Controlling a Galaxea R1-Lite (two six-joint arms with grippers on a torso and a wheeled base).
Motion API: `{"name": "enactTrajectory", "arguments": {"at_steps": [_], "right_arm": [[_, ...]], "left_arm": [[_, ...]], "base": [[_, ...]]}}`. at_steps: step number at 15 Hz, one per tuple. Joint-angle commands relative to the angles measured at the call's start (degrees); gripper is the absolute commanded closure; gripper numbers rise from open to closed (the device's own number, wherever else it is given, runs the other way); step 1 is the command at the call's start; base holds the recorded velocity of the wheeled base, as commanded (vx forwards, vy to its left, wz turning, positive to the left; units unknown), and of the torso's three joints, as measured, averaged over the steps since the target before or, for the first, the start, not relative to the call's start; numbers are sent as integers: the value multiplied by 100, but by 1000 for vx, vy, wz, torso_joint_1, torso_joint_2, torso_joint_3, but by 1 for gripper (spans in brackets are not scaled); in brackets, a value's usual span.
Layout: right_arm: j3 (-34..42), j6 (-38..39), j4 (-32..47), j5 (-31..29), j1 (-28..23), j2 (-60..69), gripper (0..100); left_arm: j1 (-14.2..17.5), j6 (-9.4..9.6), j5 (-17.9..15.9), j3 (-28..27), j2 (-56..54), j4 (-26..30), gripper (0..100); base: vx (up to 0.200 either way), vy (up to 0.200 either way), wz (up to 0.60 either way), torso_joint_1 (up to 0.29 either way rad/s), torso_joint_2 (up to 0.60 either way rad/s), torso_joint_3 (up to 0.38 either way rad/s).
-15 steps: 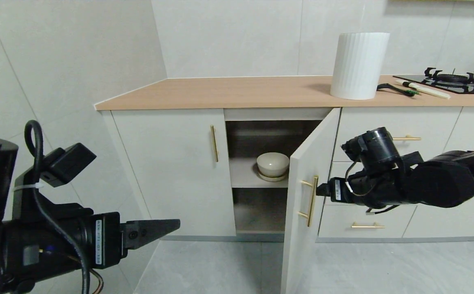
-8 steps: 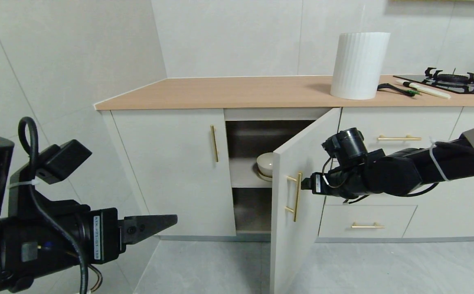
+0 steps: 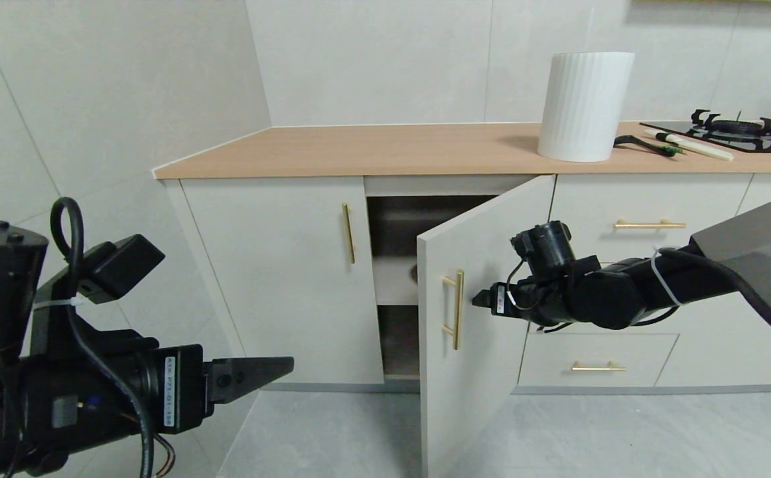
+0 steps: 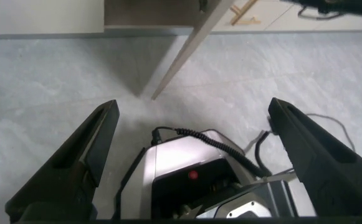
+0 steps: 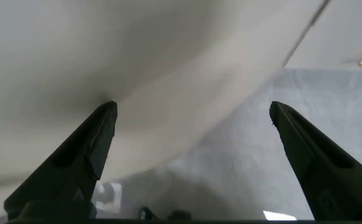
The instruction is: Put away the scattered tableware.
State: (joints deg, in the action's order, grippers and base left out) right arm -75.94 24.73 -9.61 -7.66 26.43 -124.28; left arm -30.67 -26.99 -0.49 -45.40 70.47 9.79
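The white cabinet door (image 3: 475, 265) with a gold handle (image 3: 455, 309) stands partly swung in, covering most of the opening (image 3: 392, 265). My right gripper (image 3: 480, 301) sits against the door's outer face just right of the handle. In the right wrist view that gripper (image 5: 193, 112) is open, with the door panel (image 5: 137, 56) close in front of it. My left gripper (image 3: 263, 369) hangs low at the left, away from the cabinet. In the left wrist view it (image 4: 193, 109) is open over the floor, holding nothing. The shelf inside is mostly hidden by the door.
On the wooden counter (image 3: 359, 149) stand a tall white ribbed container (image 3: 584, 106) and a few long utensils (image 3: 677, 145) beside a gas hob (image 3: 737, 127). Drawers with gold handles (image 3: 647, 226) lie right of the door. Grey tiled floor (image 3: 346, 431) lies below.
My right gripper has moved left with the door, swinging it further shut. The bowl and plate on the shelf, visible before, are now hidden behind the door.
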Motion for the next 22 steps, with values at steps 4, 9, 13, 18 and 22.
{"name": "enactTrajectory", "arguments": {"at_steps": [4,9,13,18,22], "right_arm": [[-9,154,-419,-25,3,-193,0],[-308,629,-428,-25,11,-281,0],[-747,1297,-419,-34,47,-483,0],[-1380,1789,-402,-333,-6,-975,0],[-1705,1903,-375,-526,-112,-1230,0]], "left_arm": [[0,1,-4,5,28,-3,0],[0,-8,31,5,37,-21,0],[0,-8,31,-4,37,-21,0],[0,-8,22,-4,45,-21,0],[0,-8,31,5,89,-21,0]], "base": [[200,0,0,-4,5,6],[80,0,0,3,2,0],[0,0,0,0,0,0],[0,0,0,0,0,0],[0,0,0,0,0,0]]}}
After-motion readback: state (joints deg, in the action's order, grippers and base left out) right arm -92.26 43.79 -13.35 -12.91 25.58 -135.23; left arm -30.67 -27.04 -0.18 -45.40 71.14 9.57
